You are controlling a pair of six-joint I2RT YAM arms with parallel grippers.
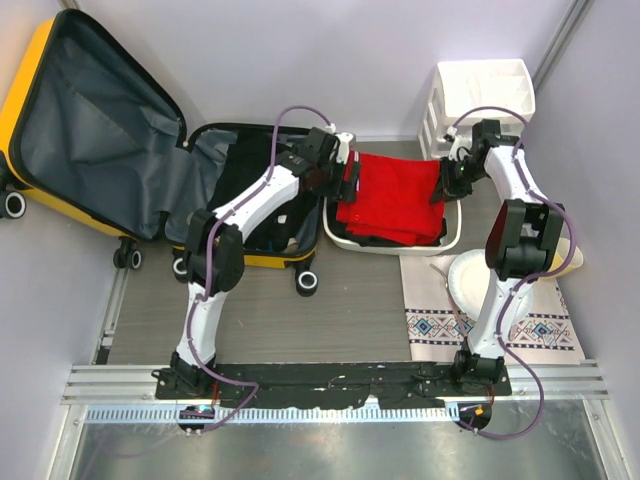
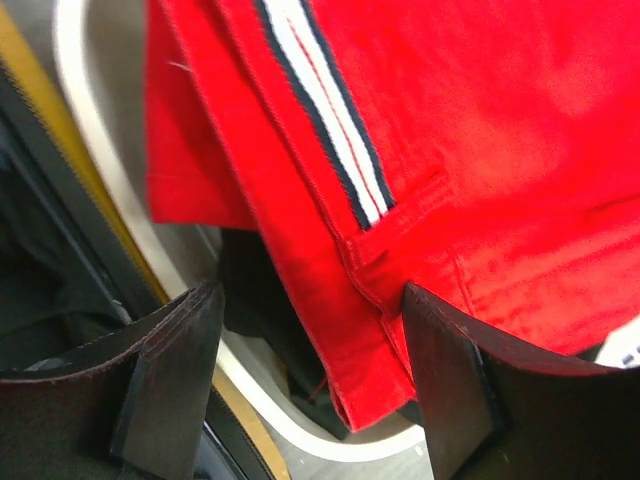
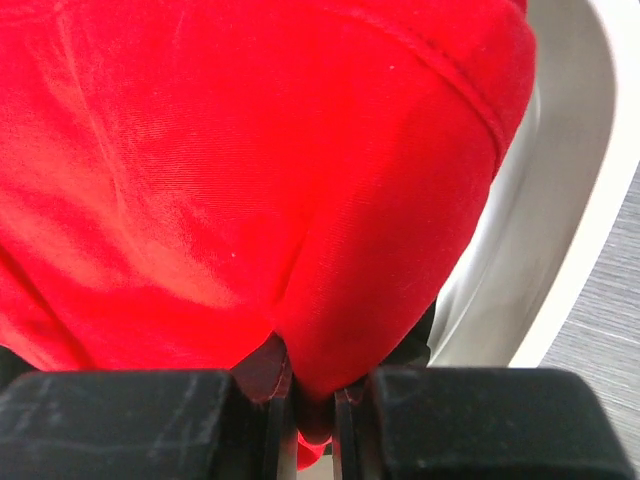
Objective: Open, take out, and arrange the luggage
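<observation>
The yellow luggage [image 1: 45, 70] lies open at the left, its grey-lined lid leaning against the wall and dark clothes in its lower half [image 1: 245, 195]. A red garment [image 1: 392, 195] with a white and navy stripe [image 2: 330, 110] lies spread over the white basin [image 1: 395, 242] beside the luggage. My left gripper [image 1: 345, 170] is open at the garment's left edge, with the hem [image 2: 360, 390] between its fingers [image 2: 450, 380]. My right gripper [image 1: 447, 180] is shut on a fold of the red garment [image 3: 320, 400] at its right edge.
A white drawer organizer [image 1: 480, 95] stands at the back right. A white paper plate [image 1: 478, 280] lies on a patterned mat [image 1: 545, 330] at the right front. Dark clothes [image 2: 270, 320] lie under the red garment in the basin. Walls close in on three sides.
</observation>
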